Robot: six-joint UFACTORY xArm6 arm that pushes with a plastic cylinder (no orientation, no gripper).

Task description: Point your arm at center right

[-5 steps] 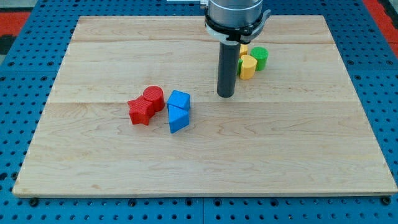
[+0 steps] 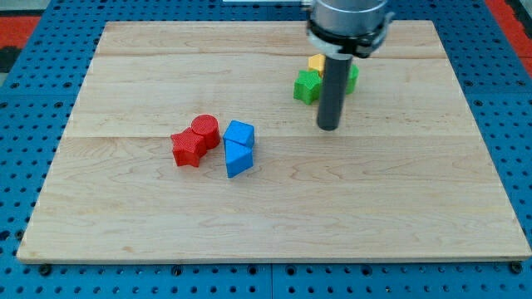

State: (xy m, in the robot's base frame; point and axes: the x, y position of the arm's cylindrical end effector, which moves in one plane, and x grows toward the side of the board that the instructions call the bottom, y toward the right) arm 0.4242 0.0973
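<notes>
My tip (image 2: 329, 127) rests on the wooden board (image 2: 416, 208) a little right of the centre. Just above it in the view is a cluster of blocks: a green star-like block (image 2: 307, 85), a yellow block (image 2: 317, 62) and a green block (image 2: 353, 76), all partly hidden behind the rod. To the tip's left lie a blue block (image 2: 239, 134) with a blue triangular block (image 2: 238, 159) touching it below, a red cylinder (image 2: 205, 130) and a red star-like block (image 2: 188, 149).
The board sits on a blue perforated surface (image 2: 33, 100) that surrounds it on all sides. The arm's grey body (image 2: 347, 21) hangs over the view's top.
My tip has moved to the view's right by a short way. A green star-like block now shows left of the rod, and the yellow block seen earlier to its right is hidden.
</notes>
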